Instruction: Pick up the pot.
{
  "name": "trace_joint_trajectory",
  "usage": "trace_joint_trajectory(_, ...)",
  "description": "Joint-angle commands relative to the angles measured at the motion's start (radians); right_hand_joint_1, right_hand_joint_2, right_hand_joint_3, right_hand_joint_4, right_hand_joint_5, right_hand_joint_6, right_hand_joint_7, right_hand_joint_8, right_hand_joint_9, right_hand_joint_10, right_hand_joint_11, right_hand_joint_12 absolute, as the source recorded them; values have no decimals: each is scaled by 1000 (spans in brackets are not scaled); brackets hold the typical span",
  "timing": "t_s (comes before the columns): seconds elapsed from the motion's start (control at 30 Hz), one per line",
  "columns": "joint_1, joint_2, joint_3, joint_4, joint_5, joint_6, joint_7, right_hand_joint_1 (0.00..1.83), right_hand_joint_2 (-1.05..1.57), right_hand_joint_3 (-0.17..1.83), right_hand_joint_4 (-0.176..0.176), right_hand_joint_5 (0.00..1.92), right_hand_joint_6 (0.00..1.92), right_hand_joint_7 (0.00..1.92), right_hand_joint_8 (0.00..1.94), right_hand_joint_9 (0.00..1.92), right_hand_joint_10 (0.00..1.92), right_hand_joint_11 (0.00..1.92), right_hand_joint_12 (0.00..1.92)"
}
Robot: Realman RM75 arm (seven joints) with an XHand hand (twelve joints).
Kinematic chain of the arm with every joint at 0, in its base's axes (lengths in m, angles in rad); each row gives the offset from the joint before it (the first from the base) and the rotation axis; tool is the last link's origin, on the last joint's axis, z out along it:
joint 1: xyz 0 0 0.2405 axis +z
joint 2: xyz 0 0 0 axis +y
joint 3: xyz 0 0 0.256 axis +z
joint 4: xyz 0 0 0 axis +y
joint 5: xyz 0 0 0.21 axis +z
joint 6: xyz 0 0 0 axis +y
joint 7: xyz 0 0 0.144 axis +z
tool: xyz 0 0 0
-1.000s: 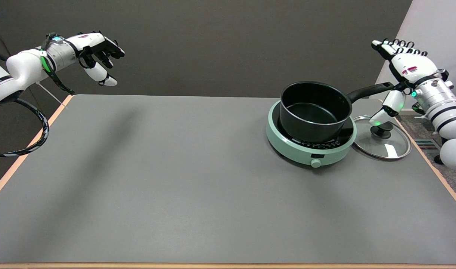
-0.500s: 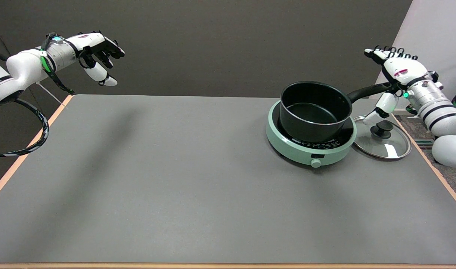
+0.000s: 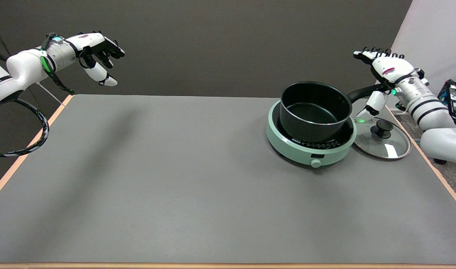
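A black pot stands empty on a pale green round cooker at the table's back right. Its black handle sticks out to the right and slightly away. My right hand is over the outer end of that handle, fingers spread above it and the thumb hanging down below it. The hand is open and holds nothing; the handle's tip is hidden behind the hand.
A glass lid with a black knob lies flat on the table right of the cooker, in front of my right hand. The idle left hand hangs in the air at the upper left. The table's right edge runs close by.
My right hand has moved left and a little down, from beyond the handle's end to over it. The pot, cooker and lid have not moved.
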Motion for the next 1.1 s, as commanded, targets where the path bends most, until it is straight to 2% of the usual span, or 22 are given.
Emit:
trace_joint_trajectory(0.03,160,-18,-168,-110,-13,-31,4,1226,-514,737,94,357,357,357,357,357,357,357,357)
trace_joint_trajectory(0.17,149,-13,-168,-123,-67,-31,-1,1226,-437,708,137,537,537,537,537,537,537,537,537)
trace_joint_trajectory(0.23,141,-11,-168,-122,-101,-31,-1,1220,-423,690,162,565,565,565,565,565,565,565,565)
trace_joint_trajectory(0.33,130,-11,-168,-113,-133,-31,-2,1213,-422,701,176,563,563,563,563,563,563,563,563)
trace_joint_trajectory(0.77,134,-12,-199,-115,-154,-56,-8,1202,-416,659,176,543,543,543,543,543,543,543,543)
trace_joint_trajectory(0.87,136,-12,-198,-115,-154,-51,-17,1193,-400,599,163,507,507,507,507,507,507,507,507)
trace_joint_trajectory(0.9,136,-12,-197,-114,-154,-48,-19,1172,-403,579,176,513,513,513,513,513,513,513,513)
trace_joint_trajectory(0.97,136,-13,-195,-113,-154,-47,-26,1167,-418,574,176,519,519,519,519,519,519,519,519)
trace_joint_trajectory(1.03,136,-13,-195,-112,-154,-46,-27,1146,-454,765,176,566,566,566,566,566,566,566,566)
trace_joint_trajectory(1.1,136,-13,-195,-112,-154,-46,-29,1139,-469,865,176,589,589,589,589,589,589,589,589)
